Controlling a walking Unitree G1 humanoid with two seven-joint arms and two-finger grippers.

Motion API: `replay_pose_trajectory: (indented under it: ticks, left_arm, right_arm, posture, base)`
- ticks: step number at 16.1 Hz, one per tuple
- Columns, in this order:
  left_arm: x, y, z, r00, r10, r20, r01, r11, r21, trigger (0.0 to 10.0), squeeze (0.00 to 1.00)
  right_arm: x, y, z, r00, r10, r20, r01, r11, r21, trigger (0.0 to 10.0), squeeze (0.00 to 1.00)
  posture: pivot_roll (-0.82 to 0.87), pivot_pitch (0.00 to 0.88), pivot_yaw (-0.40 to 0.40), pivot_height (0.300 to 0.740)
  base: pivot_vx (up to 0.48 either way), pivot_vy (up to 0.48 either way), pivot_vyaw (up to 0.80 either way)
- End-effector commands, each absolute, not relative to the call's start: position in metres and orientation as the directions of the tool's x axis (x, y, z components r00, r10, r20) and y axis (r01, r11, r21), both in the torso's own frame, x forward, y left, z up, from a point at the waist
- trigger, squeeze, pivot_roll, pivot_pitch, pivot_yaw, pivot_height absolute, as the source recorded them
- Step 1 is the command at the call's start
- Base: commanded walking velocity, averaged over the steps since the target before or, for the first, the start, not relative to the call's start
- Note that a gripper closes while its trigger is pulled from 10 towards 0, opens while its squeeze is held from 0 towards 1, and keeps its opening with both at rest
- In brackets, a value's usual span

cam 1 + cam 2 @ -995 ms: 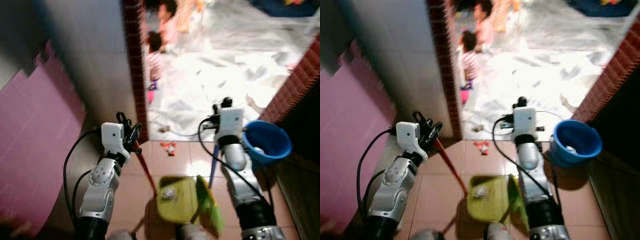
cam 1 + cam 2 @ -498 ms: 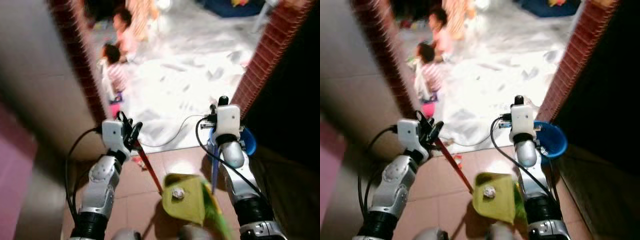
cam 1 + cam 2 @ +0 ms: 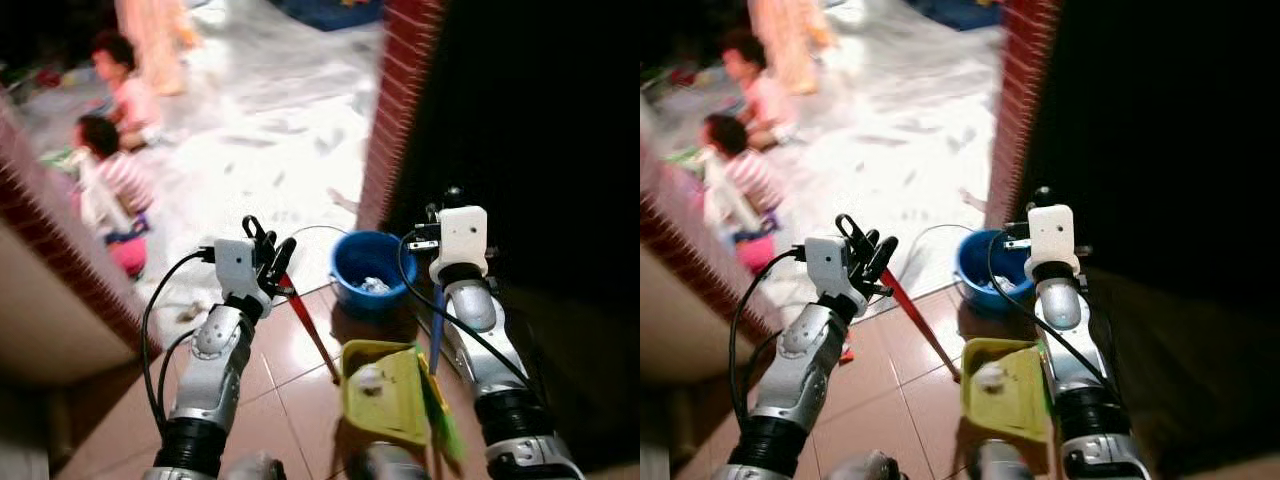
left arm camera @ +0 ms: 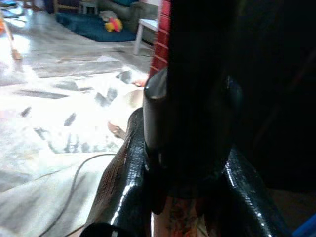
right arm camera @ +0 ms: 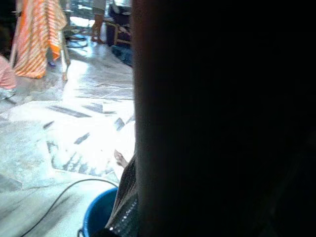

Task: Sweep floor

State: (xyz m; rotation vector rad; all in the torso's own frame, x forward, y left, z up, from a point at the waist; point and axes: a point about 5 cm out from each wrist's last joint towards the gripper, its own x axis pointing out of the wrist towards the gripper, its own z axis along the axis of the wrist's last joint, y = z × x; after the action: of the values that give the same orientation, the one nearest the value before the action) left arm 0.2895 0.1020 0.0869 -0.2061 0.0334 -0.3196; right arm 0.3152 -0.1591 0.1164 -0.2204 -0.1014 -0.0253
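Closest in, down at six o'clock on the brown tiled floor (image 3: 290,400), sits the yellow dustpan (image 3: 385,392) with a crumpled bit of pale rubbish (image 3: 369,377) already lying in its tray, and the green bristles of a broom (image 3: 440,415) rest against its right edge. The left gripper (image 3: 268,257), at about eleven o'clock from the pan, has its black fingers pinched round a red handle (image 3: 308,328) that slants down to the pan's rear edge; the left wrist view shows the fingers pressed tight on that stick. The right gripper (image 3: 452,205), up at one o'clock from the pan, is wrapped by its own housing, so I cannot tell how its fingers stand, though a blue handle (image 3: 434,325) runs down under that arm towards the bristles. Just beyond the pan at twelve o'clock stands a blue bucket (image 3: 367,272) with scraps inside, beside a brick pillar (image 3: 394,110). Further out at ten o'clock two people (image 3: 112,130) sit on the bright pale floor. To my eye the sweeping itself is not done yet, for red scraps still lie on the tiles left of the pan; the next move calls for bringing the pan over towards them without spilling.
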Motion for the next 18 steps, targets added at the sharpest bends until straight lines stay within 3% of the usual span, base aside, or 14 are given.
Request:
replay_pose_trajectory:
  ticks: [1,10,13,15,18]
  left_arm:
    - [0.293,0.106,0.096,0.955,-0.295,0.040,0.298,0.937,-0.182,10.0,0.00]
    - [0.299,0.136,0.095,0.991,-0.133,-0.008,0.119,0.909,-0.399,10.0,0.00]
    - [0.299,0.163,0.097,0.999,-0.046,-0.004,0.042,0.930,-0.365,10.0,0.00]
    - [0.299,0.194,0.106,0.997,0.072,0.024,-0.060,0.940,-0.335,10.0,0.00]
    - [0.302,0.208,0.118,0.992,0.111,0.060,-0.087,0.945,-0.316,10.0,0.00]
  right_arm:
    - [0.317,-0.159,0.119,0.994,-0.008,0.113,0.032,0.977,-0.209,10.0,0.00]
    - [0.314,-0.165,0.115,0.995,-0.005,0.098,0.029,0.971,-0.236,10.0,0.00]
    - [0.312,-0.166,0.112,0.996,-0.002,0.089,0.024,0.967,-0.255,10.0,0.00]
    - [0.311,-0.169,0.110,0.997,-0.010,0.082,0.031,0.963,-0.266,10.0,0.00]
    - [0.312,-0.167,0.108,0.997,-0.002,0.073,0.022,0.962,-0.273,10.0,0.00]
  posture:
    - [-0.07,0.000,0.046,0.740]
    - [-0.07,0.000,0.039,0.740]
    - [-0.07,0.000,0.036,0.740]
    - [-0.07,0.000,0.036,0.740]
    - [-0.06,0.000,0.027,0.740]
  base:
    - [0.000,0.000,0.00]
    - [0.000,0.000,0.00]
    - [0.000,0.000,0.00]
    - [0.000,0.000,0.00]
    - [0.000,0.000,0.00]
